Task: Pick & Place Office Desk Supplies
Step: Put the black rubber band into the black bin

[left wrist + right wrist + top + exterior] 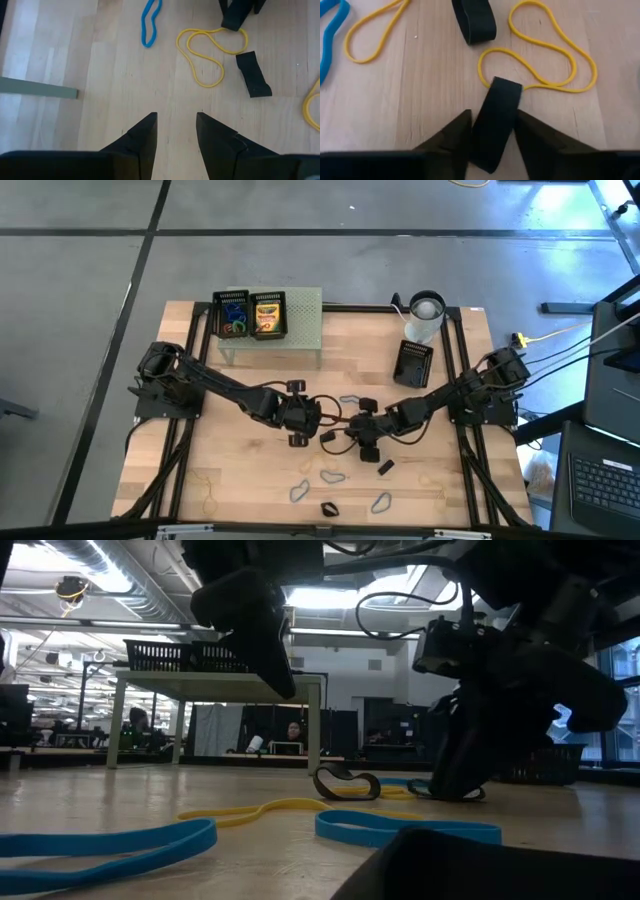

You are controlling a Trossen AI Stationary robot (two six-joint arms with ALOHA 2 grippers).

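Note:
My right gripper (366, 432) (492, 112) is down at the table's middle, closing on a black band loop (496, 122) that lies over a yellow rubber band (555, 47). A second black band (474, 20), another yellow band (372, 35) and a blue loop (329, 27) lie beyond it. My left gripper (300, 418) (176, 116) hovers open over bare wood just left of it, holding nothing. Ahead of it lie a blue loop (149, 22), a yellow band (207, 55) and a black band (254, 74). A yellow-green crayon box (266, 315) and coloured loops (233, 318) sit in baskets on the stand. My right gripper has the black band loop between its two part-open fingers (452, 135), which come from above and stand on either side of its near half (490, 140). The band runs along the fingers. Its far end (506, 86) rests on the yellow rubber band and the table.
The pale green stand (300, 330) is at the far left. A white cup (425, 310) and a black basket (412, 362) are at the far right. Blue rubber loops (330, 477), black band loops and thin yellow bands (210, 500) lie scattered toward the near edge.

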